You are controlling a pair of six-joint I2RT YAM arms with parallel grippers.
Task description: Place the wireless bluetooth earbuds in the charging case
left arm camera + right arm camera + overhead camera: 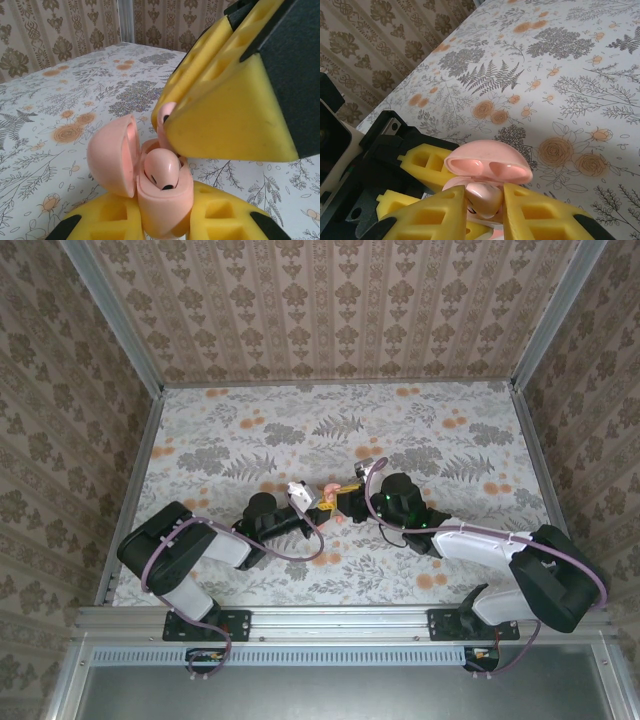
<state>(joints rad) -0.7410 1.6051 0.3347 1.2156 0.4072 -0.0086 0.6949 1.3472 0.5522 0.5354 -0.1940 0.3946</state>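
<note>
Case was clamped upright in my left gripper, whose fingers pressed on it from both sides, near the middle of the cloth. I judged that grip was there to steady it and turn its wells toward the other arm. The lid hung open toward 9 o'clock in the left wrist view, clear of the approach. One earbud sat in its well. The second earbud was pinched at the tips of my right gripper, just above the case at 1 o'clock, nearly touching it. I judged it was poised for the free well, which was hidden from me.
</note>
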